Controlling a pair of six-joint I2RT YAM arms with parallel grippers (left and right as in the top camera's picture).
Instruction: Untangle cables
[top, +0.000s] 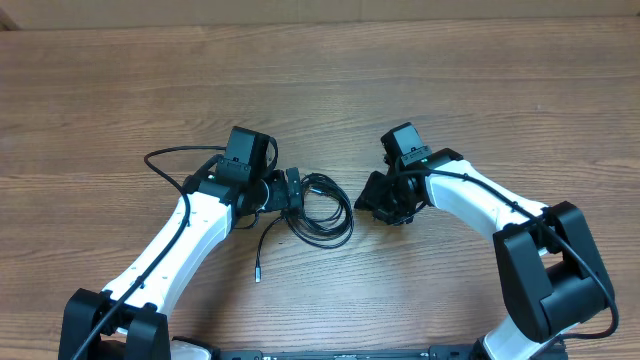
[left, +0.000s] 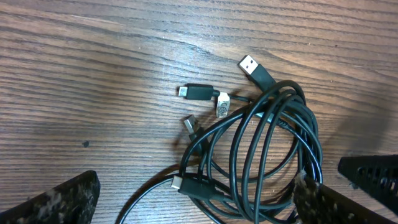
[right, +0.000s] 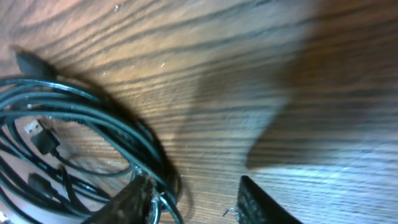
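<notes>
Overhead view slanting down on the table (top: 320, 60); both wrist views close over the shared cables (left: 312, 134).

brown wood-grain table (top: 430, 70) fills every view. paler strip (top: 320, 8) along far edge. soft glare (left: 186, 56) on grain ahead of left gripper (left: 196, 193); broad dark shadow (right: 311, 93) on wood ahead and right of right gripper (right: 194, 193).

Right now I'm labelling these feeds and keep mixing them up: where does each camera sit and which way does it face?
Overhead: above the table, looking down at a slant; the left arm, the right arm and the cables show.
Left wrist: on the left arm, looking down between the left hand's fingers at the coiled cables and plugs.
Right wrist: on the right arm, close over the table, facing the coil's edge; the right hand's fingers show.
Shared: all three see the cables.
</notes>
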